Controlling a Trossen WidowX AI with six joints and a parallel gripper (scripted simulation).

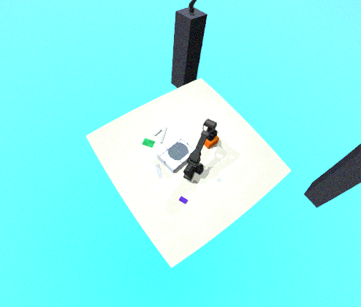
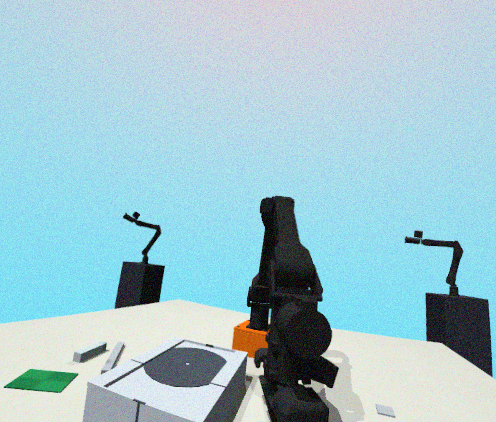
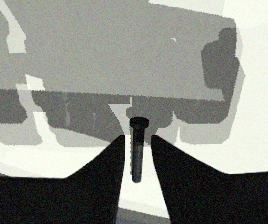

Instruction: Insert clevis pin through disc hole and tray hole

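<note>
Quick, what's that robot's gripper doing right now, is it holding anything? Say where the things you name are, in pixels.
Gripper (image 1: pixel 188 177) (image 2: pixel 298 406) (image 3: pixel 138 140): partly open, gripping nothing; the pin (image 3: pixel 137 162) lies between its fingers, with a gap on each side.

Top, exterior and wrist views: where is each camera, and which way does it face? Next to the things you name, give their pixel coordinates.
Top: high above, facing down at the tray (image 1: pixel 173 168) (image 2: pixel 139 394); the arm (image 1: pixel 200 145) (image 2: pixel 287 265) shows.
Exterior: low beside the table, looking across it; arm shows.
Wrist: on the arm, looking past the claw's fingers at the pin (image 3: pixel 137 160).
Top and exterior share tray and arm.
</note>
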